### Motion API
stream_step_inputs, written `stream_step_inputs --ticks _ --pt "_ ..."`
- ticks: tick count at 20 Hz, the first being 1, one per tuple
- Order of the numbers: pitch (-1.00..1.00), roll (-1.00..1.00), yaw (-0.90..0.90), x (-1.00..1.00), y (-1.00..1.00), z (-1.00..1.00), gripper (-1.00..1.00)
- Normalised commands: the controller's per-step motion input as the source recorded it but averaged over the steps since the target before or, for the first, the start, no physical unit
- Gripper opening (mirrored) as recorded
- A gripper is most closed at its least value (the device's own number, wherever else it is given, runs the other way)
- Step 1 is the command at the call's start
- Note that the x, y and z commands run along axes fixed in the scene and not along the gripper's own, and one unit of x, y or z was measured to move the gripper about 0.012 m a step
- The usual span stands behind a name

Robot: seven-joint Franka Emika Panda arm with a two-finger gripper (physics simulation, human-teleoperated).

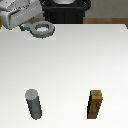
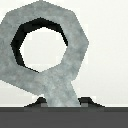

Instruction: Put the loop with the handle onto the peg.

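The loop with the handle is a flat gray ring near the table's far edge, toward the exterior view's left. My gripper is shut on its stubby handle, with the ring sticking out past the fingertips. The wrist view is filled by the ring. Its handle runs down between my dark fingertips, and the white table shows through the hole. The peg, a short upright dark-gray cylinder, stands near the front of the table on the exterior view's left, well apart from the ring.
A brown wooden square-sided block stands upright near the front, to the exterior view's right of the peg. The robot's dark base sits behind the white table's far edge.
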Motion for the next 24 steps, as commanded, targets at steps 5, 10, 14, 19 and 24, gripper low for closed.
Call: stream_step_inputs --ticks 5,10,14,19,24 --pt "0.00 0.00 0.00 1.00 0.00 0.00 -1.00" --pt "0.00 0.00 0.00 1.00 0.00 0.00 -1.00" --pt "0.00 0.00 0.00 0.50 0.00 0.25 -1.00" --pt "0.00 0.00 0.00 0.00 0.00 0.40 -1.00" --pt "0.00 0.00 0.00 1.00 0.00 0.00 -1.00"
